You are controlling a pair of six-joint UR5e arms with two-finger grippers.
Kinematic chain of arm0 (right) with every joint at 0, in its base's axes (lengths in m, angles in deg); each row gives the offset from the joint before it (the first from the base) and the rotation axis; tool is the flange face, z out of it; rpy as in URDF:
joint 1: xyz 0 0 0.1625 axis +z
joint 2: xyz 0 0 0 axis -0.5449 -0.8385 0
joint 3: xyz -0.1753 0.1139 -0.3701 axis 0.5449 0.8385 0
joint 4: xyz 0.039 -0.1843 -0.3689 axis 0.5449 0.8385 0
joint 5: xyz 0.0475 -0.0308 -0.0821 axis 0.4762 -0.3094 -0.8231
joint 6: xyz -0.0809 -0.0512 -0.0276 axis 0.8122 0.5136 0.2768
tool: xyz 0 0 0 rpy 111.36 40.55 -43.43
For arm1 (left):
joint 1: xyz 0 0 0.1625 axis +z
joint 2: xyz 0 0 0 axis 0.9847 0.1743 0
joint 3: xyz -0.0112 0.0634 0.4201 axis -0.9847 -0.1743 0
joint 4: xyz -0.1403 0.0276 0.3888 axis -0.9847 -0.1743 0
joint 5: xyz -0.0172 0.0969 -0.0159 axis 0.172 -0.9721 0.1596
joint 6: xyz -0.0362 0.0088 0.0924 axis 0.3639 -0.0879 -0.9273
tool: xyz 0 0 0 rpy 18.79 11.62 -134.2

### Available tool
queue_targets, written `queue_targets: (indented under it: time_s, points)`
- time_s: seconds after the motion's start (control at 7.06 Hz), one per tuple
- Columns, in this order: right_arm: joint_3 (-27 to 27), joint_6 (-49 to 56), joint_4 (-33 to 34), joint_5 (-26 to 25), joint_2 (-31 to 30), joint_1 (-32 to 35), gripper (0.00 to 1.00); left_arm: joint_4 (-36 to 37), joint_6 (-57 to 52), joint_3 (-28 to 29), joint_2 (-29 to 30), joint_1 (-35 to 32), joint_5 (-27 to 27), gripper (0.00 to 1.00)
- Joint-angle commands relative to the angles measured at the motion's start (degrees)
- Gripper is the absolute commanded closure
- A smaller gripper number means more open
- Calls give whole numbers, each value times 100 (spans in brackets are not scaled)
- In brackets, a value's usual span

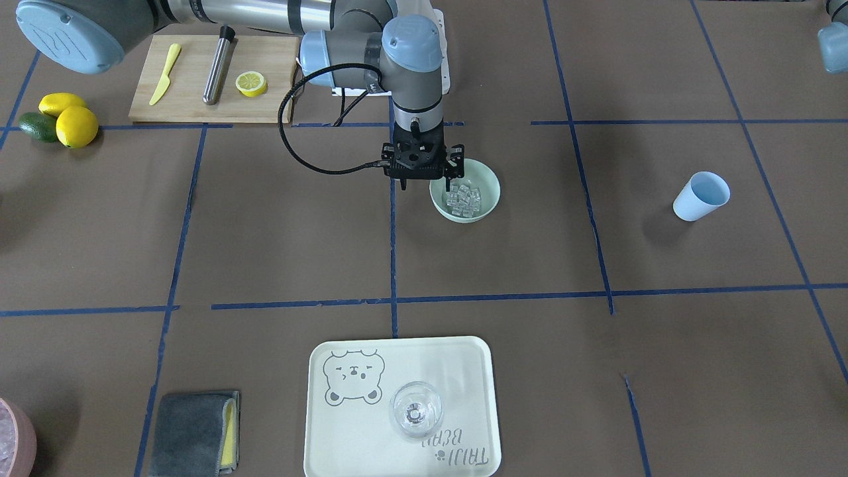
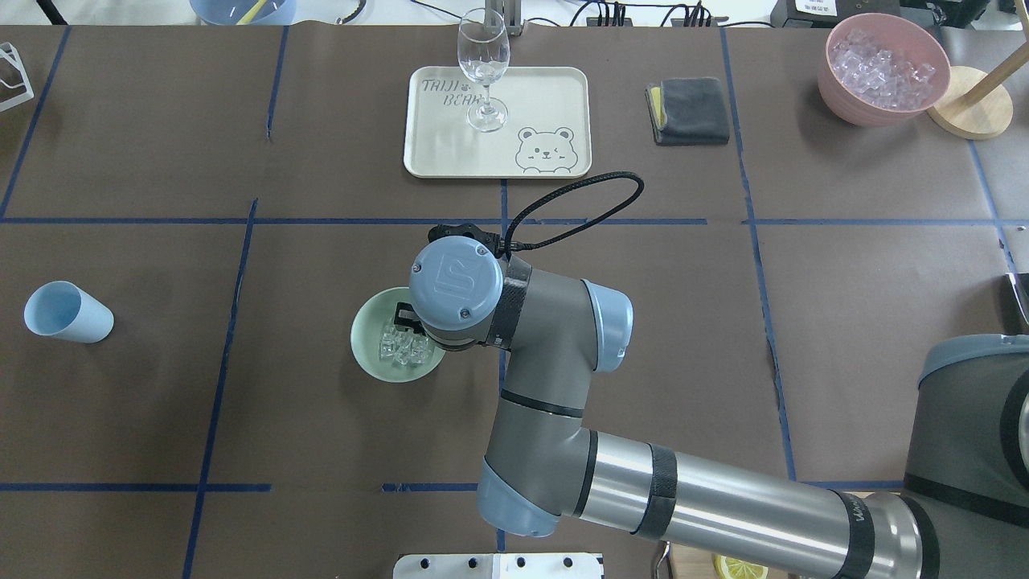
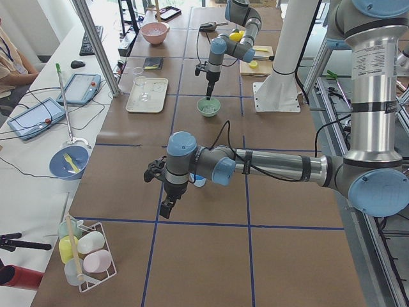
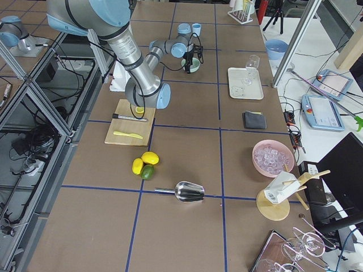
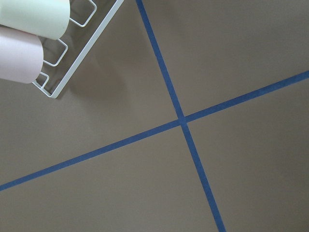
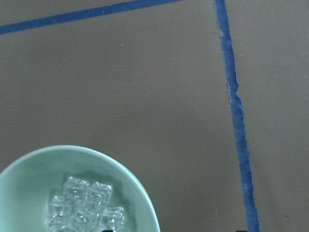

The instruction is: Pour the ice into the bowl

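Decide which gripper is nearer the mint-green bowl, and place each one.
Right. The right gripper hangs over the bowl's rim, beside the ice. The left gripper is far off, past the light blue cup.

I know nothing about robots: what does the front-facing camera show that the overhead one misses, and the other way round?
Only the front-facing view shows the yellow knife, the metal rod, the whole lemons and the green fruit beside them. Only the overhead view shows the wooden disc stand and the blue bowl beyond the table's far edge. Both show the mint-green bowl holding the ice, the light blue cup, the tray with the glass, the grey cloth and the right arm over the bowl.
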State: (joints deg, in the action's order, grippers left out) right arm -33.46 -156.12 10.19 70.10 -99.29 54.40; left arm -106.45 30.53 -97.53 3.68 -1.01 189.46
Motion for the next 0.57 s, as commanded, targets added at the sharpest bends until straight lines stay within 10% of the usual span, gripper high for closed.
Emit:
queue_targets:
  time_s: [0.0, 0.42]
  points:
    - [171, 355, 115, 250, 33, -2, 15, -2, 78, -11, 11, -6, 1, 0]
    - [521, 338, 71, 251, 340, -2, 19, -20, 105, -37, -15, -15, 1, 0]
